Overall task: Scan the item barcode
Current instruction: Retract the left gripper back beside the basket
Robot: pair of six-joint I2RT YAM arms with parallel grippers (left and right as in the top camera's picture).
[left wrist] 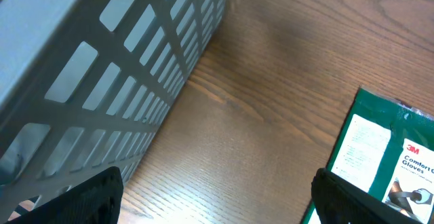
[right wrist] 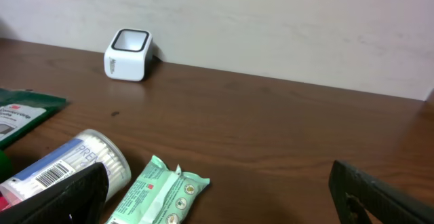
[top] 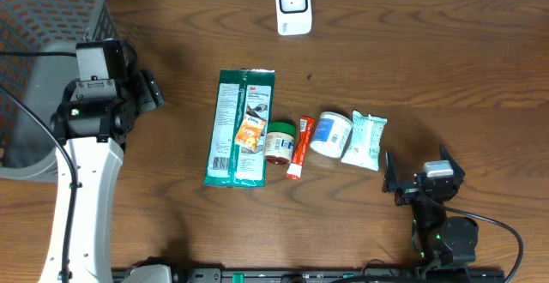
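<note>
We hold nothing yet: our left gripper (top: 147, 90) and right gripper (top: 418, 178) are open. Next we should grab the white round tub (top: 330, 133), well apart from the small white scanner box (top: 293, 7).

A grey lattice basket (top: 34, 26) stands at the left edge of the dark wood-grain worktop (top: 429, 69), its slotted wall rising straight from the surface. A pale wall (right wrist: 271, 20) backs the worktop's far edge.
</note>
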